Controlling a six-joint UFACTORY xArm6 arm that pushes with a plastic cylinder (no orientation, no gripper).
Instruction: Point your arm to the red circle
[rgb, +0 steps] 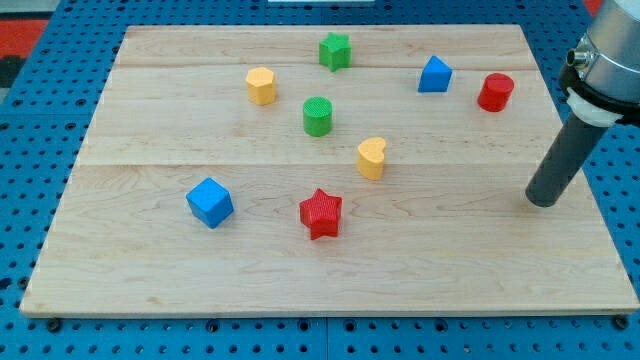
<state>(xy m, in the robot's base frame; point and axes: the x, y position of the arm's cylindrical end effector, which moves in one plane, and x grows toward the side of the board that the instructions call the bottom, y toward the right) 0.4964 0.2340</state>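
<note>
The red circle (495, 92) is a short red cylinder near the view's top right of the wooden board (150, 270). My tip (542, 203) is the lower end of a dark rod at the board's right side. It stands below and a little right of the red circle, well apart from it and touching no block.
A blue block (434, 75) sits left of the red circle. A green star (335, 51), yellow block (261, 86), green cylinder (317, 116), yellow heart (371, 158), red star (321, 213) and blue cube (209, 203) lie further left.
</note>
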